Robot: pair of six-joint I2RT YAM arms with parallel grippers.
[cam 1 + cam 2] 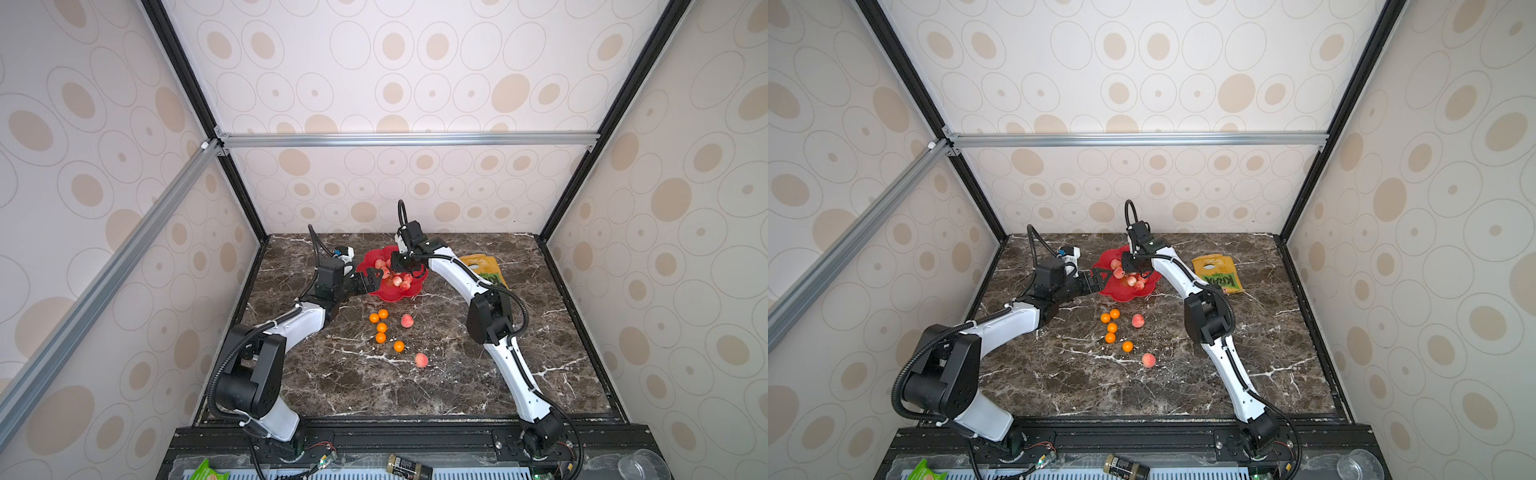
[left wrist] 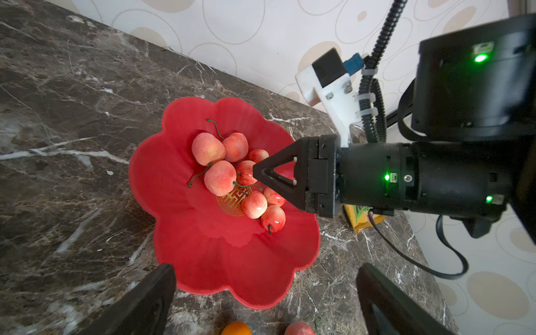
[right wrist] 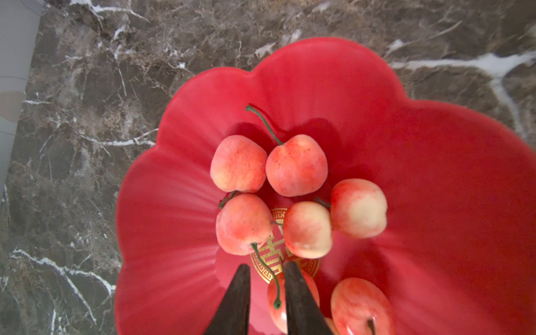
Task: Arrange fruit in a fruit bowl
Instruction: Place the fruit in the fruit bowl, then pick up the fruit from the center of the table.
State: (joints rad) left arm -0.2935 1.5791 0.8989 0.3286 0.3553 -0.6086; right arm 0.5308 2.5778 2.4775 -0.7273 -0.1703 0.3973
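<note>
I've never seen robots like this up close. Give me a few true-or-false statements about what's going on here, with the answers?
1. The bowl holds all the orange fruits. False: five lie on the table, and none shows in the bowl.
2. Two pink fruits lie on the table outside the bowl. True.
3. The left pincer grips a fruit. False: it is open and empty at the bowl's edge.
4. The right pincer hangs over the bowl. True.

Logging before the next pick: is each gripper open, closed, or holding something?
Left gripper: open, empty, by the glossy red flower-shaped bowl.
Right gripper: narrowly open above the bowl, holding nothing.
</note>
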